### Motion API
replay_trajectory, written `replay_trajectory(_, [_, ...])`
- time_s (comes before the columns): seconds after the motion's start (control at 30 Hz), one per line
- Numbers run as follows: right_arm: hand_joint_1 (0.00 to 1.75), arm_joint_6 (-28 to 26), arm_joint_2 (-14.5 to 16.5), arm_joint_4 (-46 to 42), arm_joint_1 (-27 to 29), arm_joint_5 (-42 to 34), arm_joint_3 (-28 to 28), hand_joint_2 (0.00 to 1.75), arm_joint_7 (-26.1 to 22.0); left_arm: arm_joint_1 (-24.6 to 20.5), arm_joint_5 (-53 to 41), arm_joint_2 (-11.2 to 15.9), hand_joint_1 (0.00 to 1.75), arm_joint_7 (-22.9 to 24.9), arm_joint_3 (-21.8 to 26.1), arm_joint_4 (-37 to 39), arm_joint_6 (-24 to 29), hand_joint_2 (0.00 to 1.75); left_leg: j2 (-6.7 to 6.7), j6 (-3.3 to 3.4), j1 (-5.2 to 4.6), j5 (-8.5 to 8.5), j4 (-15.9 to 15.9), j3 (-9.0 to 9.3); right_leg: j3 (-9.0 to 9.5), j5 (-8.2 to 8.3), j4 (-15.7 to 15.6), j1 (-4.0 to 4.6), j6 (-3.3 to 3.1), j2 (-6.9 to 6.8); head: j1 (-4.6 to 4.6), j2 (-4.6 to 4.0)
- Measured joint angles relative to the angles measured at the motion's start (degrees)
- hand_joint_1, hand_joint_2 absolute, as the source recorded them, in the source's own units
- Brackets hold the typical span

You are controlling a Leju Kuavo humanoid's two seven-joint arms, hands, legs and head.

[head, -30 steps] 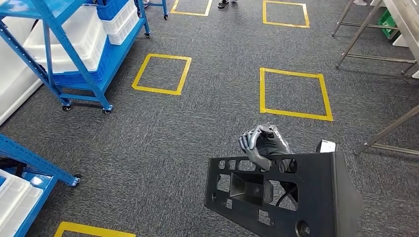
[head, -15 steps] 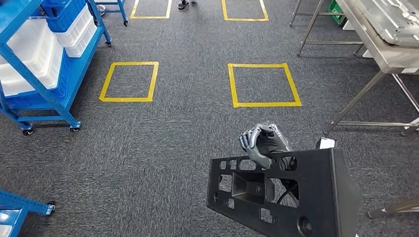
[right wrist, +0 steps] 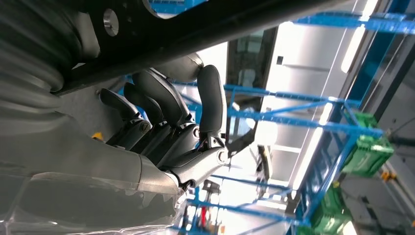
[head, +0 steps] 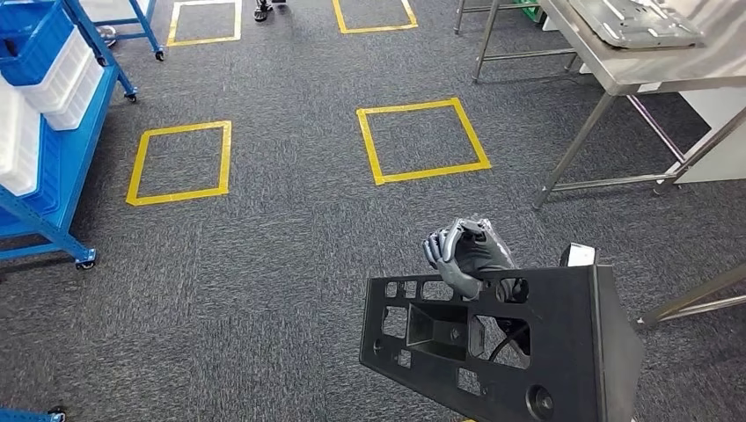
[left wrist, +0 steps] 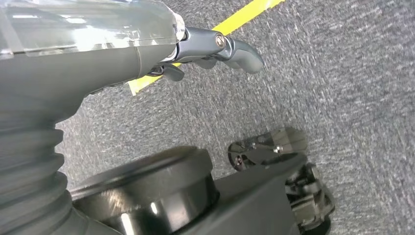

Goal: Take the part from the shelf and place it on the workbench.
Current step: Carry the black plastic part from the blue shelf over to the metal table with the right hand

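The part [head: 528, 352] is a large black plastic bracket with several cut-outs, low in the head view on the right. My right hand [head: 469, 251] grips its top edge, fingers curled over the rim. The right wrist view shows the same hand [right wrist: 166, 132] closed under the part's black edge [right wrist: 195, 24]. The steel workbench [head: 638, 70] stands ahead at the upper right, with a flat grey metal plate [head: 633, 19] on it. My left hand [left wrist: 215, 46] hangs over the carpet with its thumb out and nothing in it.
A blue wheeled shelf [head: 53, 167] with white bins [head: 18, 132] stands at the left. Yellow taped squares [head: 420, 141] mark the grey carpet ahead. A person's feet [head: 264, 9] show at the far edge. Another bench leg [head: 695, 299] slants in at the right.
The whole view has swung: the blue shelf slid off to the left and the workbench has come in at the upper right. My right hand still holds the part the same way.
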Motion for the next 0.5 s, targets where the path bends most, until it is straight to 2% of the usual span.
replay_trajectory(0.03, [1.75,0.0,0.0,0.0,0.0,0.0,0.0,1.75,0.0,0.0,0.0,0.0,0.00,0.0,0.0,0.0,0.0,1.75,0.03,-0.31,0.11,-0.34,0.2,0.10,0.05,0.09,-0.2,-0.11,-0.28,0.70,0.00,0.00])
replay_trajectory(0.1, [1.75,0.0,0.0,-0.1,-0.1,0.0,0.0,1.75,0.0,-0.1,0.0,0.0,0.00,0.0,0.0,0.0,0.0,1.75,-2.01,-0.82,0.35,-2.34,3.0,-0.86,0.26,0.35,-0.5,-0.45,-0.96,2.06,0.00,0.00])
replay_trajectory(0.17, [1.75,0.0,-0.2,-0.1,-0.2,0.0,0.1,1.75,0.0,0.0,0.0,0.0,0.00,-0.1,0.0,0.0,0.1,1.75,-4.87,-1.10,0.59,-6.07,10.4,-4.30,0.33,0.43,-0.6,-0.56,-1.37,3.41,0.00,0.00])
replay_trajectory(0.2, [1.75,0.0,-0.2,-0.1,-0.2,0.0,0.1,1.75,0.0,0.0,0.0,0.0,0.00,-0.1,0.0,0.0,0.1,1.75,-5.44,-1.20,0.64,-7.53,14.3,-6.26,0.33,0.44,-0.5,-0.53,-1.44,4.15,0.00,0.00])
replay_trajectory(0.23, [1.75,0.0,-0.2,-0.1,-0.1,0.0,0.1,1.75,0.0,-0.1,0.0,0.0,0.00,-0.1,0.0,0.0,0.1,1.75,-5.67,-1.27,0.67,-8.03,16.9,-7.61,0.34,0.43,-0.5,-0.52,-1.46,4.94,0.00,0.00])
replay_trajectory(0.27, [1.75,0.0,-0.2,-0.1,-0.1,0.0,0.1,1.75,0.0,-0.1,0.0,0.0,0.00,-0.1,0.0,0.0,0.1,1.75,-5.73,-1.29,0.70,-7.31,17.1,-7.93,0.38,0.42,-0.4,-0.52,-1.44,5.74,0.00,0.00])
replay_trajectory(0.3, [1.75,0.0,-0.2,-0.1,0.0,0.0,0.1,1.75,0.0,-0.2,0.0,0.0,0.00,-0.1,0.0,0.0,0.1,1.75,-5.88,-1.24,0.74,-5.55,15.1,-7.17,0.46,0.39,-0.3,-0.55,-1.39,6.54,0.00,0.00])
replay_trajectory(0.33, [1.75,0.0,-0.2,-0.1,0.0,0.0,0.2,1.75,0.0,-0.2,0.0,0.0,0.00,-0.1,0.0,0.0,0.1,1.75,-6.41,-1.14,0.83,-3.14,11.3,-5.55,0.53,0.33,-0.2,-0.60,-1.29,7.35,0.00,0.00])
replay_trajectory(0.4, [1.75,0.0,-0.3,-0.1,-0.1,0.0,0.2,1.75,0.0,0.0,0.0,0.1,0.00,-0.1,0.0,0.0,0.1,1.75,-9.38,-0.93,1.21,0.00,4.0,-2.48,0.27,0.24,0.2,-0.65,-0.81,8.85,0.01,0.00])
replay_trajectory(0.43, [1.75,0.0,-0.3,-0.1,-0.1,0.0,0.2,1.75,0.0,0.0,0.0,0.0,0.00,0.0,0.0,0.0,0.1,1.75,-10.57,-0.81,1.32,0.56,2.0,-1.70,-0.03,0.28,0.4,-0.75,-0.44,9.52,0.01,0.00])
replay_trajectory(0.47, [1.75,0.0,-0.3,-0.1,-0.1,0.0,0.2,1.75,0.0,0.1,0.0,0.0,0.00,0.0,0.0,0.0,0.1,1.75,-11.24,-0.64,1.35,0.46,1.3,-1.50,-0.35,0.41,0.4,-0.86,-0.02,10.18,0.01,0.00])
replay_trajectory(0.5, [1.75,0.0,-0.3,-0.1,-0.1,0.0,0.2,1.75,0.0,0.1,0.0,0.0,0.00,0.0,0.0,0.0,0.1,1.75,-10.78,-0.39,1.30,0.58,1.1,-1.48,-0.59,0.62,0.4,-0.98,0.41,10.86,0.01,0.00])
